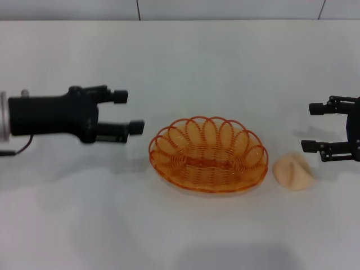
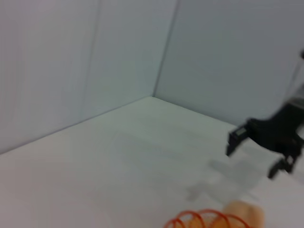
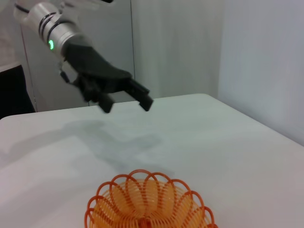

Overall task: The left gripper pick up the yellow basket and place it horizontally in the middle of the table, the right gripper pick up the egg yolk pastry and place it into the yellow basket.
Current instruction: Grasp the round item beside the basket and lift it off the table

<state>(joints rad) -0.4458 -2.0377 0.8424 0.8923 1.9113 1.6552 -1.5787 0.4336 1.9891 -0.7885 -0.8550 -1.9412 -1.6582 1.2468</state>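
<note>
- The basket (image 1: 208, 154) sits in the middle of the counter (image 1: 185, 62), a little toward the near edge, its long axis running parallel to that edge — so it already lies horizontally.
- The left pincer (image 1: 127, 112) hangs above the counter on the left side, released and empty, fingers pointed across at the basket but clear of its rim.
- Here's the relation that matters: the pastry (image 1: 292, 170) rests on the counter just beside the basket's right end, not in it, and the right pincer (image 1: 315, 127) hovers just beyond it toward the right edge — released, holding nothing.
- The right arm is plainly the nearer one. By my read, the pastry lies slightly nearward and inward of that pincer, so the reach is short and down.
- Whether the pastry touches the basket rim is hard to call from the head view.
- The right arm is cut off at the frame edge, and the left wrist view catches only a sliver of basket and pastry.
- The right wrist view misses the pastry entirely.
</note>
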